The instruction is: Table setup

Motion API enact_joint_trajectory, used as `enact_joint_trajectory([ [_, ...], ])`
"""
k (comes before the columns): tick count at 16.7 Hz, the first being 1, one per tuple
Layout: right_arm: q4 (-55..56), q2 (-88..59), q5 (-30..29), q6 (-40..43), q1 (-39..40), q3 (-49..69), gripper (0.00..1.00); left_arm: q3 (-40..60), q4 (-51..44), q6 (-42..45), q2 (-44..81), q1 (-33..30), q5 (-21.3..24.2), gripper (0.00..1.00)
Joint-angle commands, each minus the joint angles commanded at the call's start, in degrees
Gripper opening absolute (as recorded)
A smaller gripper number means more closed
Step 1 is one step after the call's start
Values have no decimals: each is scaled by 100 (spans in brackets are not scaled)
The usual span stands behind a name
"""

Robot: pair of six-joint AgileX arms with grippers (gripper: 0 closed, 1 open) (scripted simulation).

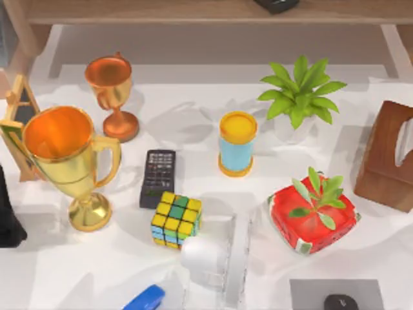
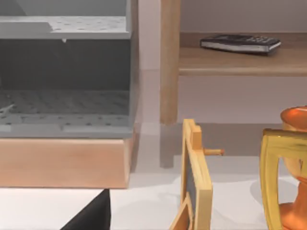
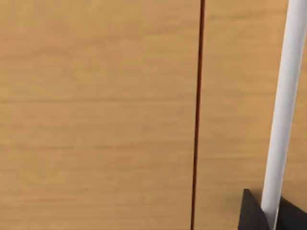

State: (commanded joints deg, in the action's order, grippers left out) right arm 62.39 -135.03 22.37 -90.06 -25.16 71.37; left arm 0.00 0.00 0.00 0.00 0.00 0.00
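White tabletop (image 1: pixel 193 116) is crowded with objects, seen from above. At its left side a large shiny gold trophy cup (image 1: pixel 68 161) stands upright, with a small wooden-framed chalkboard easel (image 1: pixel 19 123) just behind it and a smaller copper-coloured trophy cup (image 1: pixel 113 93) farther back. Near the middle a black button-covered remote (image 1: pixel 157 177) lies flat, and a multicoloured puzzle cube (image 1: pixel 176 219) sits just in front of it. A light-blue cylindrical cup with an orange-yellow rim and base (image 1: pixel 237 143) stands to the remote's right. Toward the back right a leafy green plant in a white pot (image 1: pixel 298 97) stands upright; in front of it is a red, watermelon-patterned square planter with a small green sprig (image 1: pixel 313 216). A brown wooden tissue box (image 1: pixel 387 155) sits at the right edge. Along the front edge are a blue object (image 1: pixel 147 298), a white cylinder (image 1: pixel 203 255) and a grey mat (image 1: pixel 303 294) carrying a dark mouse (image 1: pixel 339 302). The left gripper (image 1: pixel 8 219) is a black shape at the table's left edge, just beside the gold trophy; its wrist view faces the easel, a grey perforated rack (image 2: pixel 64 72) and a dark handset (image 2: pixel 240 43) lying on a wooden shelf (image 2: pixel 230 62). The right gripper (image 3: pixel 254 213) faces a wood-grain panel (image 3: pixel 96 115) crossed by a white bar (image 3: pixel 285 105). Whether either gripper is wide or narrow cannot be told.
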Motion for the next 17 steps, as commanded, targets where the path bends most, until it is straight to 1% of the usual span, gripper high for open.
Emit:
enact_joint_trajectory([
  [1, 0, 0, 0, 0, 0, 0, 0, 0, 0, 0, 0, 0, 0, 100],
  [14, 0, 0, 0, 0, 0, 0, 98, 0, 0, 0, 0, 0, 0, 100],
  [15, 0, 0, 0, 0, 0, 0, 100, 0, 0, 0, 0, 0, 0, 100],
  [17, 0, 0, 0, 0, 0, 0, 100, 0, 0, 0, 0, 0, 0, 100],
])
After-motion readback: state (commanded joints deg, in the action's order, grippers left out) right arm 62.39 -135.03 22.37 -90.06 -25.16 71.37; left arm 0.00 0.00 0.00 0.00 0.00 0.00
